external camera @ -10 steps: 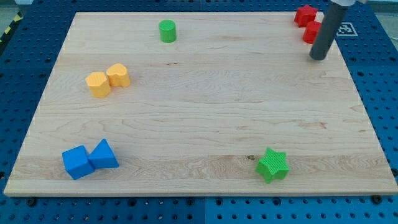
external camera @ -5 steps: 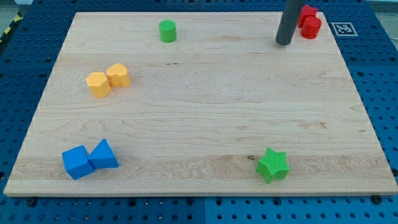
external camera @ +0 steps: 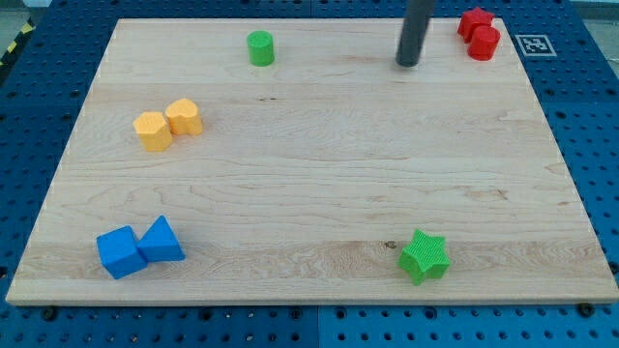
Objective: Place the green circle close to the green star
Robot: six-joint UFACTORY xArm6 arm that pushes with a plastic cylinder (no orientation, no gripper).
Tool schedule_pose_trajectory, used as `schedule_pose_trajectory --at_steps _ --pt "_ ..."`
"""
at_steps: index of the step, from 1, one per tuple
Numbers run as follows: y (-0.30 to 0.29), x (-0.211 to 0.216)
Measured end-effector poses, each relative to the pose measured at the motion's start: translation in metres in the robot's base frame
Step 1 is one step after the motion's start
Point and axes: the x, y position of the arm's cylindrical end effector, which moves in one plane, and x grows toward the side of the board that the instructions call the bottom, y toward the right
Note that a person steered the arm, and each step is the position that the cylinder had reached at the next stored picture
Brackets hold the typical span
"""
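Note:
The green circle (external camera: 259, 47) stands near the top edge of the wooden board (external camera: 309, 174), left of the middle. The green star (external camera: 425, 256) lies near the bottom edge, right of the middle, far from the circle. My tip (external camera: 408, 63) rests on the board near the top edge, well to the right of the green circle and left of the red blocks. It touches no block.
Two red blocks (external camera: 478, 33) sit together at the top right corner. Two yellow blocks (external camera: 167, 124) sit side by side at the left. A blue cube (external camera: 120, 252) and a blue triangle (external camera: 162, 240) touch at the bottom left.
My tip has moved left along the top of the board, from beside the red blocks toward the green circle. No block has moved except the red circle, which has shifted slightly toward the top edge.

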Motion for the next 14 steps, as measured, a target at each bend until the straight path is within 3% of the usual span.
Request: schedule_pose_trajectory --at_steps 2,4,10,14 --pt "-0.118 -0.059" --pt "-0.197 -0.064" --pt "-0.197 -0.049" --pt "-0.186 0.026"
